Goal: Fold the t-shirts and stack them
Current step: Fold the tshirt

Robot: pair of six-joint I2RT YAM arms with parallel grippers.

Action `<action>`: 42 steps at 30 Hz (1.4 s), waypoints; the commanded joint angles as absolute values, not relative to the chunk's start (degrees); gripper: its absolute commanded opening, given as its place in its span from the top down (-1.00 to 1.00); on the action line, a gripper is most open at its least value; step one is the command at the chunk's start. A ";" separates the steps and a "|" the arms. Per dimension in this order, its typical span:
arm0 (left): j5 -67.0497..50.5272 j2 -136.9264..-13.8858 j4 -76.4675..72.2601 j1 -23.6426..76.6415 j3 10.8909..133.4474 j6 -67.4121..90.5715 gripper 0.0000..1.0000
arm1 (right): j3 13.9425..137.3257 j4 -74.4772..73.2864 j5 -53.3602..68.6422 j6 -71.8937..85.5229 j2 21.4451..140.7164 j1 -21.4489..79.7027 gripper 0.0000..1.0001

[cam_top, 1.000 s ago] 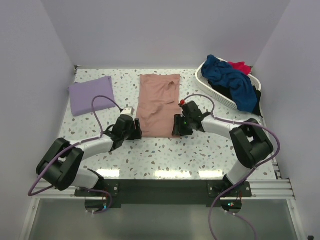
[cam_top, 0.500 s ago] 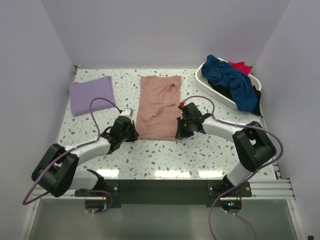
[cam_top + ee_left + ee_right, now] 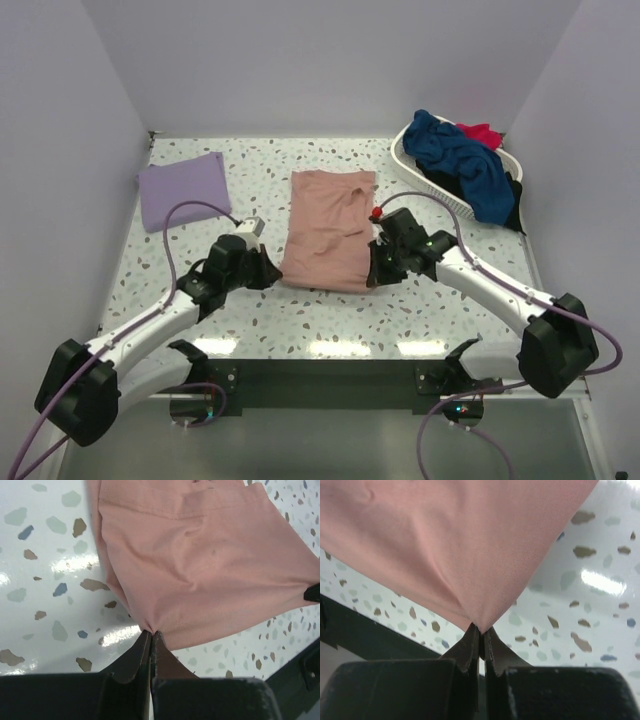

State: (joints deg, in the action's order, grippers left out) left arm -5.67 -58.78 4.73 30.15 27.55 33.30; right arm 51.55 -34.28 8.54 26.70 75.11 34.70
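Note:
A dusty-pink t-shirt [image 3: 328, 228], folded to a long strip, lies mid-table with its near end raised off the surface. My left gripper [image 3: 275, 276] is shut on the near left corner of the pink t-shirt [image 3: 200, 565], cloth pinched at the fingertips. My right gripper [image 3: 374, 278] is shut on the near right corner of the same pink t-shirt [image 3: 450, 545]. A folded lavender t-shirt [image 3: 183, 188] lies flat at the back left. Navy blue [image 3: 460, 160], red [image 3: 480, 131] and black [image 3: 513, 200] t-shirts are heaped in and over the white basket [image 3: 415, 160].
The basket stands at the back right corner by the right wall. Speckled table surface [image 3: 330, 310] shows in front of the pink shirt. Purple cables loop from both arms. Walls close off the left, back and right sides.
Both grippers have shut on the pink shirt's near corners and lifted them. The shirt has slid a little to the right and toward me; both arms have stretched out.

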 commanded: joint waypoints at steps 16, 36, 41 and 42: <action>-21.45 -44.13 14.15 39.90 31.81 41.38 1.00 | 57.30 -66.18 14.94 25.66 58.54 37.88 1.00; -12.66 -63.53 -2.46 39.73 43.85 39.64 1.00 | 66.27 -53.09 1.50 23.13 64.25 32.09 1.00; -13.18 -66.97 -4.13 38.23 45.70 38.76 1.00 | 68.02 -50.81 1.84 20.66 66.44 26.99 1.00; -13.27 -67.76 -4.57 38.06 46.40 38.85 1.00 | 68.38 -50.63 1.85 20.13 66.88 26.81 1.00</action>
